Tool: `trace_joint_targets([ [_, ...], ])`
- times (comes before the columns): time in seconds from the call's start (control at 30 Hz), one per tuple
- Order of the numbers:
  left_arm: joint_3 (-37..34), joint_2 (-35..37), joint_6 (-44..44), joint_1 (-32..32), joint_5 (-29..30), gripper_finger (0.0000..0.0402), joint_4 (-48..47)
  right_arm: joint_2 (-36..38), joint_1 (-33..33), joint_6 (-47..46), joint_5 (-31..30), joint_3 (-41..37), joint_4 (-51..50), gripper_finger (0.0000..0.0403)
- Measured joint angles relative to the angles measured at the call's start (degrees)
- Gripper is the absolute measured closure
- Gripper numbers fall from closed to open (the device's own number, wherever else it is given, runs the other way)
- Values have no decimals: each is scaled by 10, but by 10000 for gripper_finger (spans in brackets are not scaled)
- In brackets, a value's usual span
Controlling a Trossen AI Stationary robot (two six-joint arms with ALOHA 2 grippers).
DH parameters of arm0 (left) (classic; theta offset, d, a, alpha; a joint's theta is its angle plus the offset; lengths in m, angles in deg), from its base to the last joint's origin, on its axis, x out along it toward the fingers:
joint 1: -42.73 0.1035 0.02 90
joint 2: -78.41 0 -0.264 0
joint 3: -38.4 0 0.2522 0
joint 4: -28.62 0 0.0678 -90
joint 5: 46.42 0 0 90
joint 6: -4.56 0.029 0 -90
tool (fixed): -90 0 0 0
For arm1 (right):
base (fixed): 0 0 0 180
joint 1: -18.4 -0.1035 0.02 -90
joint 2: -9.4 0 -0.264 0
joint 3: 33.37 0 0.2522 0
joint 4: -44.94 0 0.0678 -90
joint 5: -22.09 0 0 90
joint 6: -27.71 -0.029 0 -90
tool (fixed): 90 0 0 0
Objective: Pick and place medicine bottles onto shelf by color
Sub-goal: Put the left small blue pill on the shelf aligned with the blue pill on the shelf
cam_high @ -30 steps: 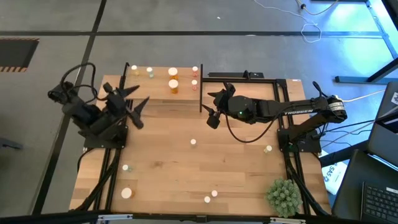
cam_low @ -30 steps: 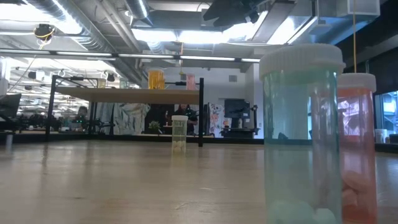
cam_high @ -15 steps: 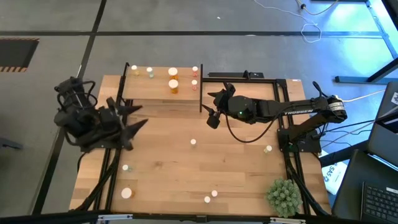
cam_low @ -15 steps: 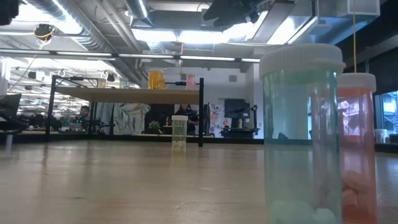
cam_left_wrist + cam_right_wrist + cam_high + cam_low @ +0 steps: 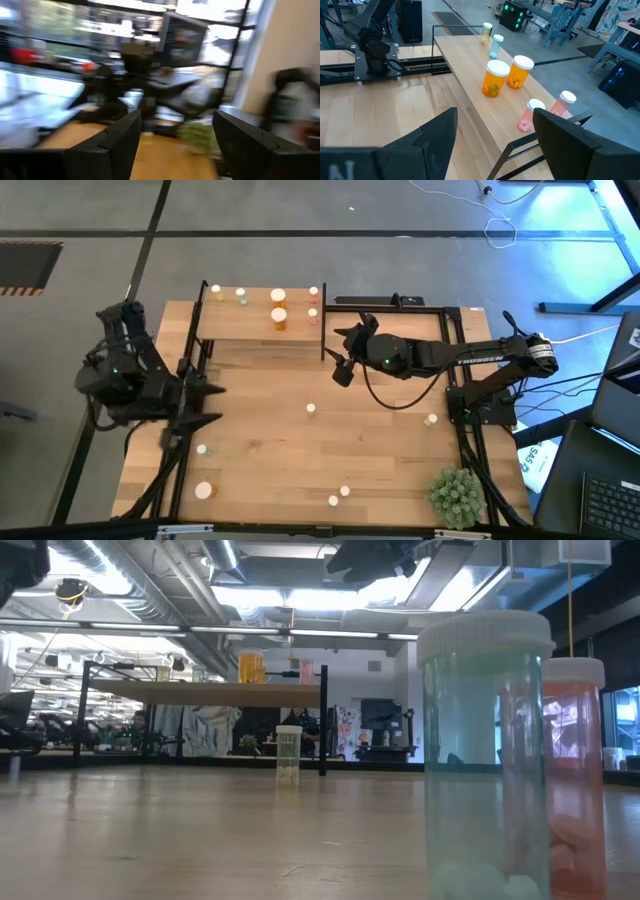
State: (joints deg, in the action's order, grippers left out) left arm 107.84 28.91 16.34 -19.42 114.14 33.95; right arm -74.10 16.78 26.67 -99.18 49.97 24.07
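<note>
- Both of our hands are spread and carry nothing: the left hand (image 5: 205,405) hangs over the left edge of the worktop (image 5: 380,450), and the right hand (image 5: 343,352) hovers just beside the right end of the shelf (image 5: 255,330).
- On the shelf we see six medicine bottles: two orange bottles (image 5: 495,78) near the middle, two reddish bottles (image 5: 531,115) at the right end, and a yellowish bottle (image 5: 486,32) with a pale green bottle (image 5: 495,45) at the left end.
- Loose bottles stand apart on the worktop: one small bottle (image 5: 311,408) near the centre, one (image 5: 431,420) by the right edge, a pair (image 5: 339,496) at the front, and two (image 5: 203,490) at the front left.
- A spiky green plant ball (image 5: 456,495) sits at the front right corner.
</note>
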Motion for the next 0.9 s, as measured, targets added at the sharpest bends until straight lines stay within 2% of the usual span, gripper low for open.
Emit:
trace_joint_targets([
  [0.13,27,20,-96,-28,-57,163,-120,0,0,0,0,0,0,142],
  [0.27,103,23,-209,-25,-100,162,-326,0,0,0,0,0,0,142],
  [0.4,185,23,-414,4,-181,163,-583,0,0,0,0,0,0,142],
  [0.53,216,19,-632,51,-288,165,-792,0,0,0,0,0,0,142],
  [0.67,215,10,-802,94,-390,164,-915,0,0,0,0,0,0,142],
  [0.8,207,-11,-919,129,-473,167,-1002,0,0,0,0,0,0,142],
  [0.9,190,-32,-981,150,-553,167,-1024,0,0,0,0,0,0,142],
])
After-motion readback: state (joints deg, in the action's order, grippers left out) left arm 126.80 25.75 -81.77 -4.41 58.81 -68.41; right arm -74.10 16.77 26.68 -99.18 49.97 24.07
